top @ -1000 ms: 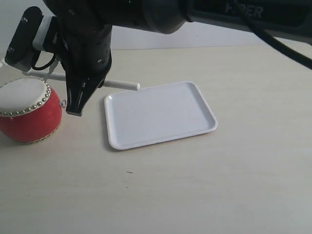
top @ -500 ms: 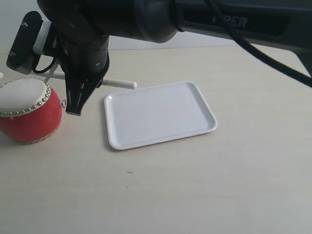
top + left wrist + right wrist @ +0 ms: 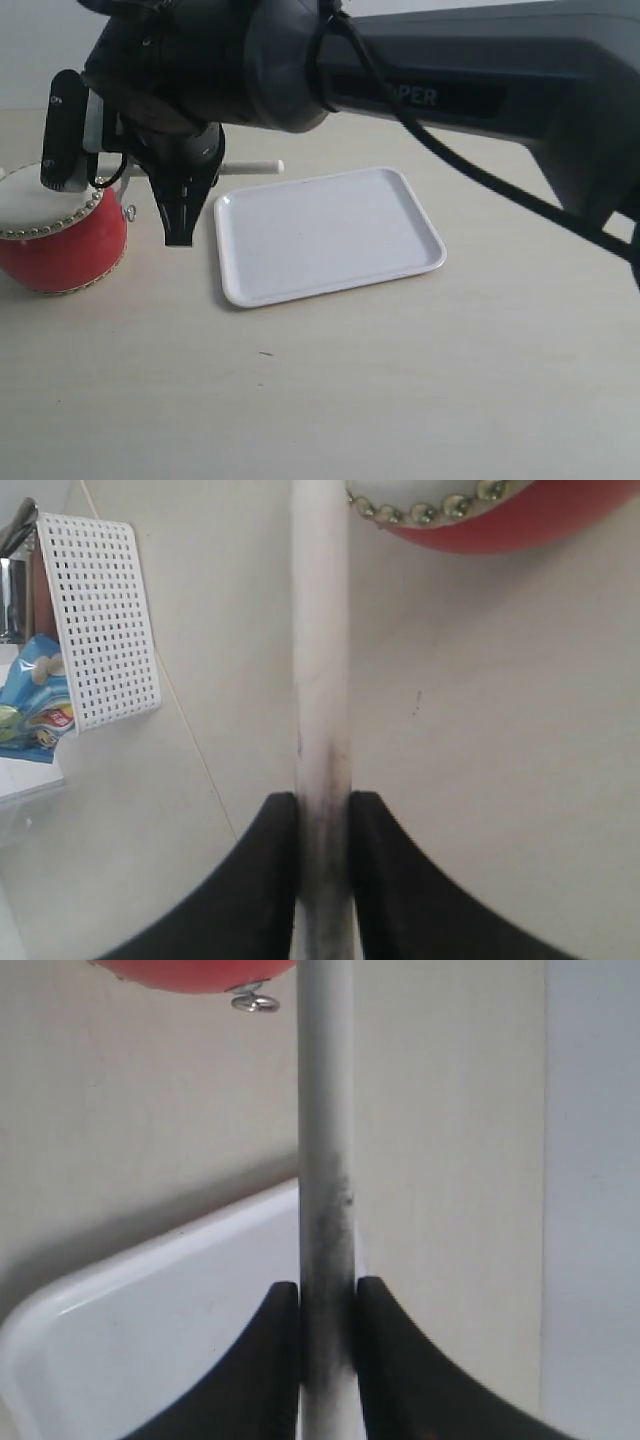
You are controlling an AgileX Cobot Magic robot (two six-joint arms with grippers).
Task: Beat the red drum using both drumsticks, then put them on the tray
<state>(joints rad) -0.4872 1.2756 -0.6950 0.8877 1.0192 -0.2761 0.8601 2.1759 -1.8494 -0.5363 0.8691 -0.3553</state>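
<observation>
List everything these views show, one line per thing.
table: one, beige, under everything.
tray: one, white, centre of table.
red drum: one, red with cream skin, left of tray.
left drumstick: one, cream-white, dark-smudged, alongside drum's studs.
right drumstick: one, cream-white, dark-smudged, over tray's rim.
basket: one, white, perforated, seen only in left wrist view.
packet: one, blue, beside basket.
left gripper: one, black, shut on left drumstick.
right gripper: one, black, shut on right drumstick.

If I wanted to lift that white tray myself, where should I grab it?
Probably take the tray by its low raised rim, along the long edge nearest the exterior camera. Pinch from above, one finger inside and one outside. It lies flat, leaving no gap beneath.
</observation>
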